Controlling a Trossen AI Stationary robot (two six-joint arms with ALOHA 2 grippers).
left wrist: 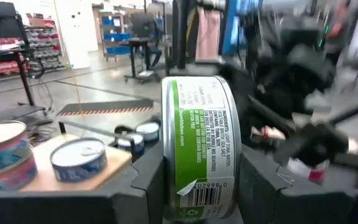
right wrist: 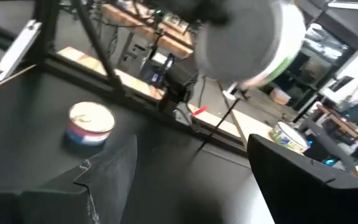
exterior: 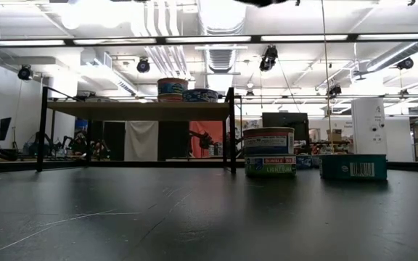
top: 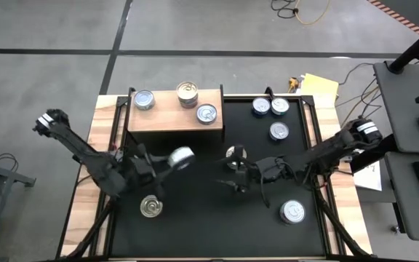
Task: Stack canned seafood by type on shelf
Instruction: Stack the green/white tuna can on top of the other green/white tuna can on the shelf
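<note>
Canned seafood mid-sort: my left end effector (top: pixel 172 163) pinches a green-labelled can (left wrist: pixel 197 146) on its side, by its two flat faces, above the tabletop (top: pixel 195 233) just in front of the shelf (top: pixel 167 116). The right end effector (top: pixel 237 182) hangs spread and empty near the tabletop's middle, close beside another can (top: pixel 235 153).

What worries me: the held can is on edge, so unless I turn it flat before letting go, it could roll off the shelf or bump the cans standing there. The two arms also sit close together at centre, and a careless swing could make them clash or tip the can between them. A green label set on a blue stack would spoil the sort.

My count from overhead is ten cans. Three spots are taken on the shelf: one gold top (top: pixel 187 92) and two silver. Six cans stand on the tabletop, among them a gold top (top: pixel 150 207) at the near left and three silver ones clustered right of the shelf. One more is in the grip. Whether any stack hides more, I cannot tell.
</note>
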